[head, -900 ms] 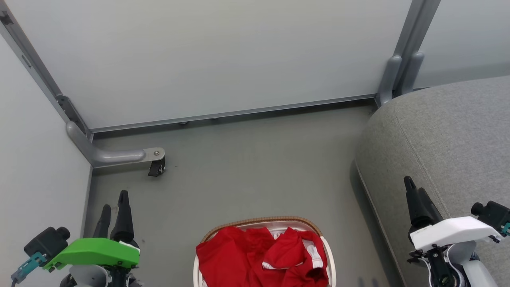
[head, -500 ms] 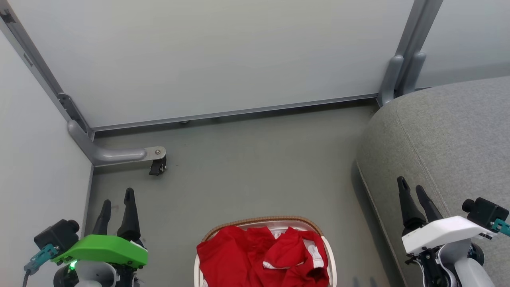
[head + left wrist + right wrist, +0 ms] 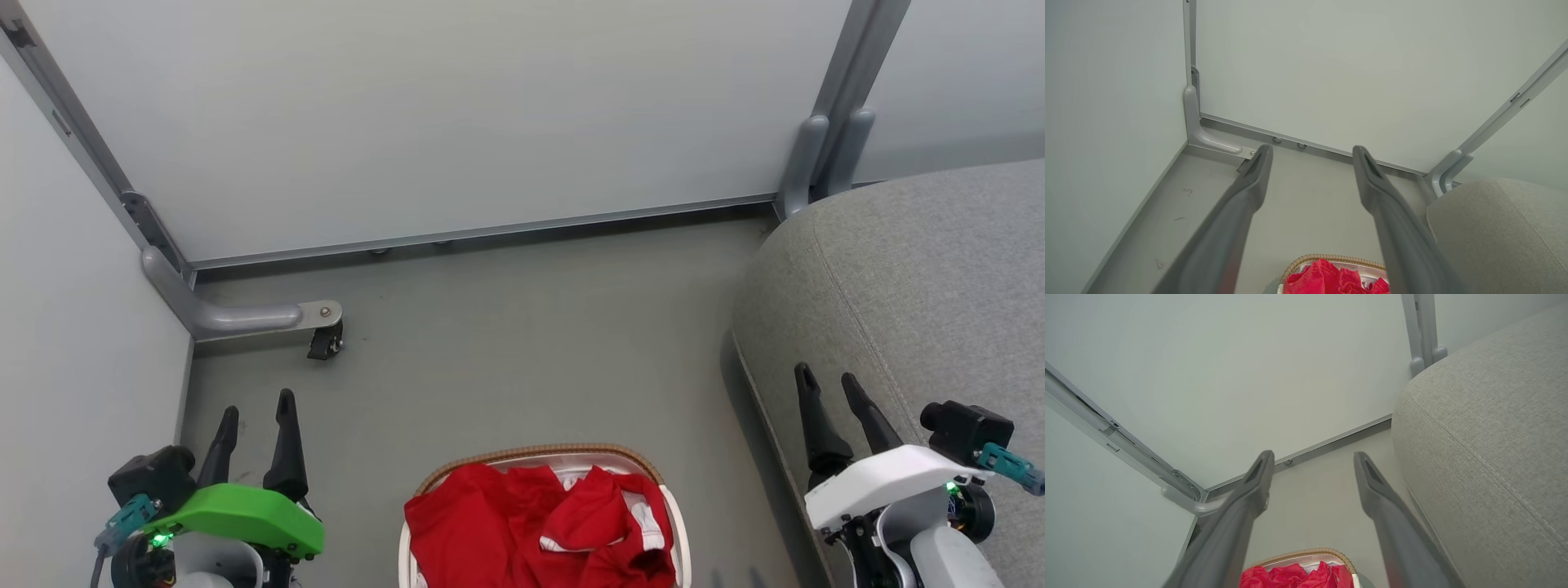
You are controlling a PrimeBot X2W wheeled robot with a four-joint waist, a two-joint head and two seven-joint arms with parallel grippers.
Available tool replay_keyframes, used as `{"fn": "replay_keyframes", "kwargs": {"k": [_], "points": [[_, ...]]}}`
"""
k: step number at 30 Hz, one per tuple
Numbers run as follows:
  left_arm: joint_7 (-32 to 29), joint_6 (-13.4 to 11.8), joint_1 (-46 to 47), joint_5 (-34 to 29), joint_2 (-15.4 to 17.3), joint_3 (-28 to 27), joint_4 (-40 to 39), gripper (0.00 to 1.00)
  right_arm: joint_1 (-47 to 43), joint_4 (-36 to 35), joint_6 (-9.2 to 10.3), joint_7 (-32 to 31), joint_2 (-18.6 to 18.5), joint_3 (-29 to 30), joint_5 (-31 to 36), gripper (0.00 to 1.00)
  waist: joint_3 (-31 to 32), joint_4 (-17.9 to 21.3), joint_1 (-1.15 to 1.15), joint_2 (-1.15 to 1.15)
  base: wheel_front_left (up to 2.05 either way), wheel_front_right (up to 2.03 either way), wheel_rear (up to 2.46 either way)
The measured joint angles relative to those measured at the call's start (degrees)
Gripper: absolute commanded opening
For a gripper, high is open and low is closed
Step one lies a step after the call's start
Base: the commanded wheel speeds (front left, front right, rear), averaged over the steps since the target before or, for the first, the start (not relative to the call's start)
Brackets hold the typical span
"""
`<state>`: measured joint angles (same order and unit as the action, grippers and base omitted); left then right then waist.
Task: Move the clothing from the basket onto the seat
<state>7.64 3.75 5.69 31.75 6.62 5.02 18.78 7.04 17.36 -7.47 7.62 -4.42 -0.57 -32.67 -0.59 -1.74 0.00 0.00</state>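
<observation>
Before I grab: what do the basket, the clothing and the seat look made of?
The basket: white wall looks like smooth plastic; brown rim shows a woven, wicker-like braid. The clothing: soft red fabric, matte, crumpled in folds, white trim. The seat: grey woven upholstery, visible weave and stitched seam.

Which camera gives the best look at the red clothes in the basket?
The head view: the clothing lies spread across the basket, white trim plain. Each wrist view catches a small red patch at its bottom edge.

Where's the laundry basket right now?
In the head view the basket sits on the floor at bottom centre, left of the grey seat, holding red clothing.
</observation>
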Motion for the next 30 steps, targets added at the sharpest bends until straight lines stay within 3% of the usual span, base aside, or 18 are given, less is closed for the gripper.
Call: {"fn": "replay_keyframes", "kwargs": {"k": [30], "points": [[4.1, -0.3, -1.7, -15.1, -1.5, -1.0, 0.4, 1.00, -0.3, 2.8, -0.01, 4.0, 0.9, -0.2, 17.7, 1.00, 0.4, -0.3, 0.00, 0.00, 0.00, 0.00, 0.00]]}}
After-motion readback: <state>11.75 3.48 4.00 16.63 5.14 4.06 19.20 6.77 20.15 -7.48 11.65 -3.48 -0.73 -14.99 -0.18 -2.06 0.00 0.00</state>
